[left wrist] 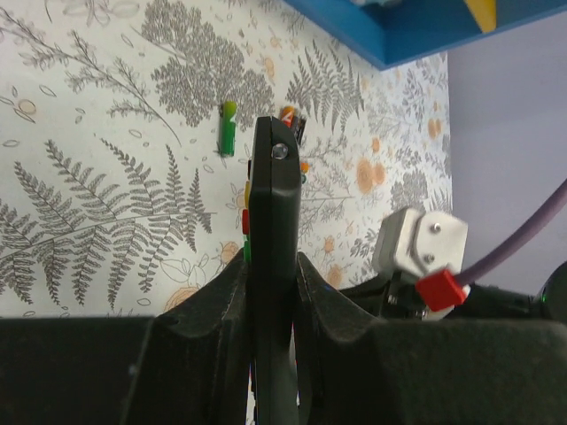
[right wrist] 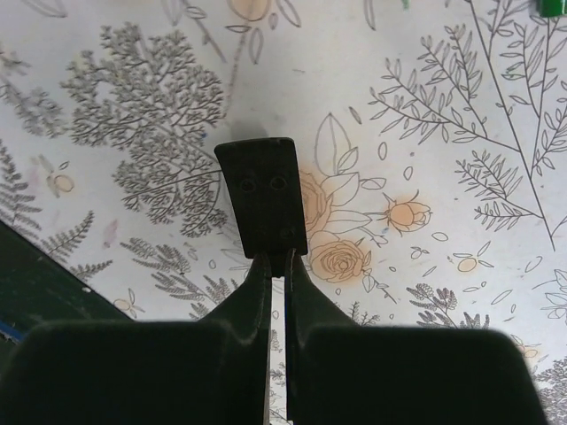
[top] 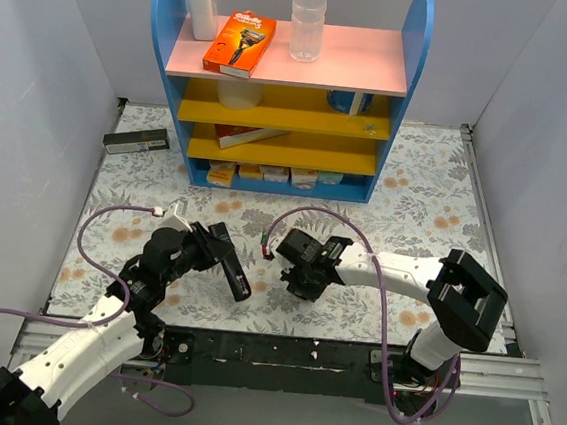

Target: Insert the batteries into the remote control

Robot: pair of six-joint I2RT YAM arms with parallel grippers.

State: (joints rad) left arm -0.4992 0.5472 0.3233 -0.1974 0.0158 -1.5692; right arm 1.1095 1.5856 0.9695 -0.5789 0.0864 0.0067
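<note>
My left gripper (top: 218,249) is shut on the slim black remote control (top: 232,265) and holds it above the mat; the left wrist view shows it edge-on (left wrist: 271,212) between my fingers (left wrist: 213,310). The batteries lie on the mat between the arms (top: 265,241): a thin green one (left wrist: 228,127) apart, and a red, orange and dark cluster (left wrist: 292,120) partly hidden behind the remote. My right gripper (top: 300,277) is shut on a thin flat black plate (right wrist: 262,197), held over the mat. Green bits (right wrist: 543,7) show at the top edge of the right wrist view.
A blue shelf unit (top: 284,102) stands at the back, carrying an orange razor pack (top: 239,44) and a clear bottle (top: 308,14). A dark flat oblong box (top: 137,140) lies at the back left. Grey walls close both sides. Purple cables loop near both arms.
</note>
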